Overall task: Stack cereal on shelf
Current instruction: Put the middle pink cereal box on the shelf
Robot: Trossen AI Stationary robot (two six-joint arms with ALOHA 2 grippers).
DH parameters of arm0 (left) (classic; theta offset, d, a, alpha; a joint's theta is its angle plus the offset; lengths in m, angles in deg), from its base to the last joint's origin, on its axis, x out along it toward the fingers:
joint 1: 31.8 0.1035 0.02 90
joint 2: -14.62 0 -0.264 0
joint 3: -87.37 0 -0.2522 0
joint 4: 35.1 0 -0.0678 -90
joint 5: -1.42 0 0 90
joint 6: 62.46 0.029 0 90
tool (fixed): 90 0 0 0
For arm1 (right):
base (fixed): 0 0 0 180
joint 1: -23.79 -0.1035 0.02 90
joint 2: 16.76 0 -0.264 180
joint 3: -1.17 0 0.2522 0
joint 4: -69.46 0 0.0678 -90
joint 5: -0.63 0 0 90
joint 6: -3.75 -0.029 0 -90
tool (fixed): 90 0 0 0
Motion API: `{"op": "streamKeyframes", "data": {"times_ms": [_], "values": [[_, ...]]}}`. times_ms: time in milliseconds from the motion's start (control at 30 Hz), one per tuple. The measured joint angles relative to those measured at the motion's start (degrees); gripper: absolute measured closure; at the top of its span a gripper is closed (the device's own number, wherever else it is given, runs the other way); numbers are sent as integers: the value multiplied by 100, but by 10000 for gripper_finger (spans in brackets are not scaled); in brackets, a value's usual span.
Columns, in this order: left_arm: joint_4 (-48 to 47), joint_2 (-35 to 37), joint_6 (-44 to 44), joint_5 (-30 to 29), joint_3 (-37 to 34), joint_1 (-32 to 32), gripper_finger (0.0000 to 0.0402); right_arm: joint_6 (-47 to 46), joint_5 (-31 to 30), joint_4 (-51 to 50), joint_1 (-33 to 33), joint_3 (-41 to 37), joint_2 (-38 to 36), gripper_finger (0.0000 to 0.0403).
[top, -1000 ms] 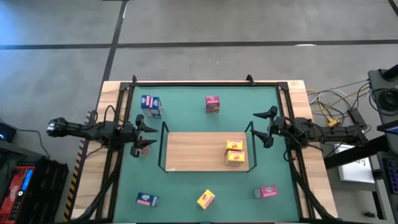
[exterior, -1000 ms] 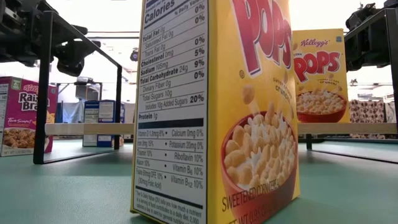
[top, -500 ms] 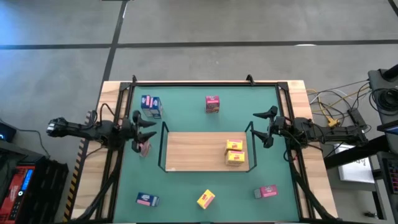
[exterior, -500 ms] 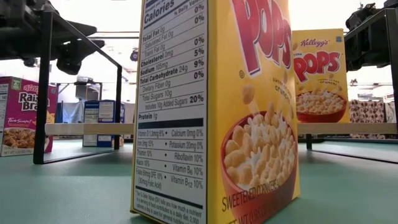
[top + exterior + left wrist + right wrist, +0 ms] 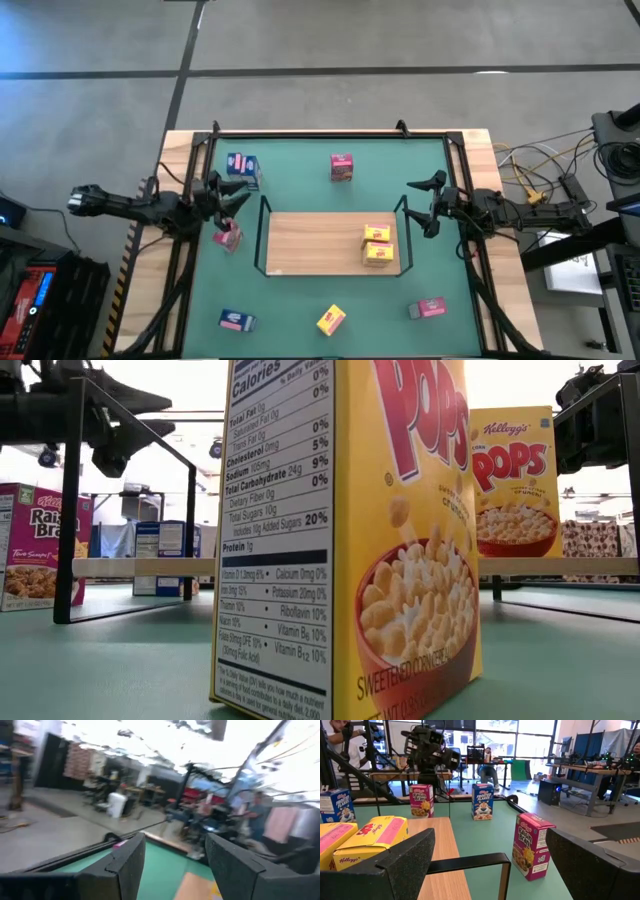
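My left gripper is open and hangs in the air at the table's left side, beside the two blue cereal boxes and above a pink box that stands on the green table left of the shelf. It touches nothing. Two yellow boxes sit on the shelf's right part. My right gripper is open at the shelf's right end, clear of everything. Another pink box stands near the far edge.
Along the near edge are a blue box, a yellow box that fills the low view, and a pink box. The shelf's black rails rise at both ends. People and desks show in the room beyond.
My left gripper has risen from just over the pink box and drawn back toward the table's far edge, tipping its fingers upward. It stays open. The pink box has kept its place on the table. The right arm has kept still.
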Motion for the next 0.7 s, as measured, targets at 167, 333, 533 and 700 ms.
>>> {"op": "streamKeyframes", "data": {"times_ms": [167,333,533,700], "values": [[-504,-905,-444,-750,594,0,208,0,0,0,0,0,0,33],[-516,-1982,-519,-774,1142,0,203,0,0,0,0,0,0,33],[-593,-2996,-540,-886,1801,0,203,0,0,2,0,0,0,33],[-1030,-3703,-554,-919,2457,0,202,0,0,1,-1,0,0,33]]}}
